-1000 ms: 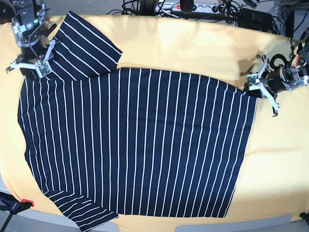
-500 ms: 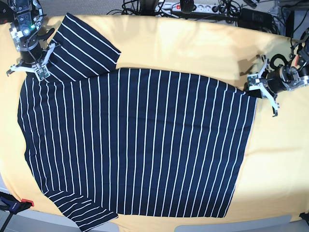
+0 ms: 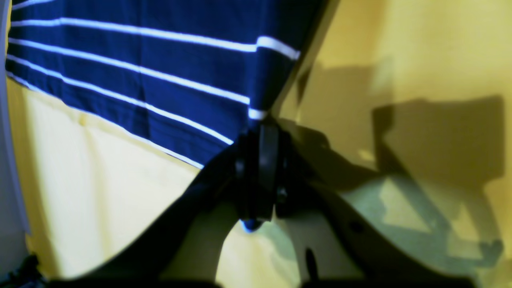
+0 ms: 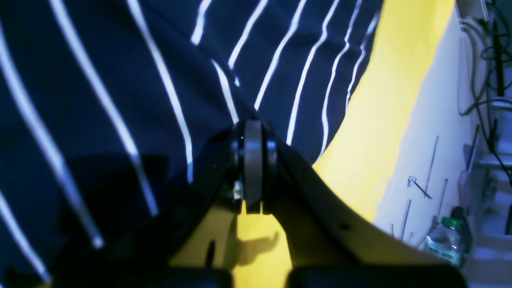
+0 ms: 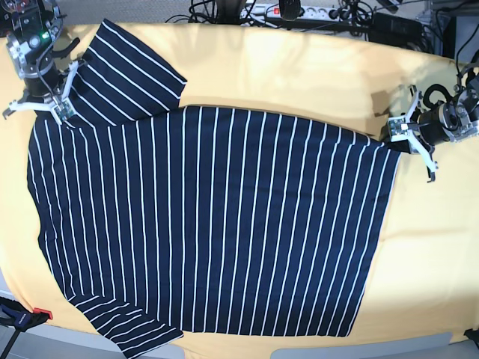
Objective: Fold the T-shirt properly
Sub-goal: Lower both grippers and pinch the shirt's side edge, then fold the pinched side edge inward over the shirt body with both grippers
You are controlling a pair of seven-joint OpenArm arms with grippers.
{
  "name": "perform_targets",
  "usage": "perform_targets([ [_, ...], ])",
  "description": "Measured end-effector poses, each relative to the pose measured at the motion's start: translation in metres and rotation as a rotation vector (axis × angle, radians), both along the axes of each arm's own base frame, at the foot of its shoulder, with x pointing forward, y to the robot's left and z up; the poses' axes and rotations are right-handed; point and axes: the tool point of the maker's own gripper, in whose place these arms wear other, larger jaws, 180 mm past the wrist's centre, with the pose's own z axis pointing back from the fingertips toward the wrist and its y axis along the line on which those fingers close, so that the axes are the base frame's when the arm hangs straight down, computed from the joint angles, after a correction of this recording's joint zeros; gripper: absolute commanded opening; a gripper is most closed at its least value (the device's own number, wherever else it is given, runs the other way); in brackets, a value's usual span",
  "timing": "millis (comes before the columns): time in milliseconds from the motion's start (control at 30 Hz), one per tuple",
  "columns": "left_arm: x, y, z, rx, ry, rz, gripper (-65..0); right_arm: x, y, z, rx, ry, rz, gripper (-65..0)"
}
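Already both sets of fingers pinch the T-shirt (image 5: 209, 224), spread flat on the yellow surface (image 5: 299, 75): right gripper (image 5: 54, 105) at the shoulder, left gripper (image 5: 397, 138) at the hem corner. Thin pinches may slip when lifted, skewing the fold.

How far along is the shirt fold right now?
Done: the T-shirt lies spread flat on the yellow cloth. In hand: the right gripper pinches its shoulder, the left gripper its hem corner. Left: every fold; none is made yet.
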Motion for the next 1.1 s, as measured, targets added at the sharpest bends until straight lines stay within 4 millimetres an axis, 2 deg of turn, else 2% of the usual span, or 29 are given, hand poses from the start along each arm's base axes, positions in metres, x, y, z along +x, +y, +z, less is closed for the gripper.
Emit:
perform_targets([
  [200,-0.002,-0.009,0.015,0.005,-0.016,-0.040,-65.0,-0.011,-0.005,0.028,-0.020,-0.036,0.002,-65.0],
  [333,-0.003,-0.012,0.019,-0.009,0.001,-0.008,-65.0,-0.021,-0.004,0.026,0.033,0.011,0.009,-65.0],
  [467,-0.005,-0.014,0.023,-0.018,0.016,0.007,-65.0,-0.020,-0.008,0.030,0.048,0.013,0.001,-65.0],
  [800,-0.051,-0.017,0.028,0.043,0.154,-0.111,-65.0,-0.037,-0.003,0.021,0.083,0.099,0.017,-65.0],
  [967,-0.059,-0.019,0.040,0.051,0.181,-0.142,-65.0,-0.057,0.012,0.025,0.078,0.138,0.055,-65.0],
  [1100,-0.079,-0.017,0.047,0.085,0.266,-0.207,-65.0,-0.065,0.013,0.040,-0.002,0.125,0.069,-65.0],
])
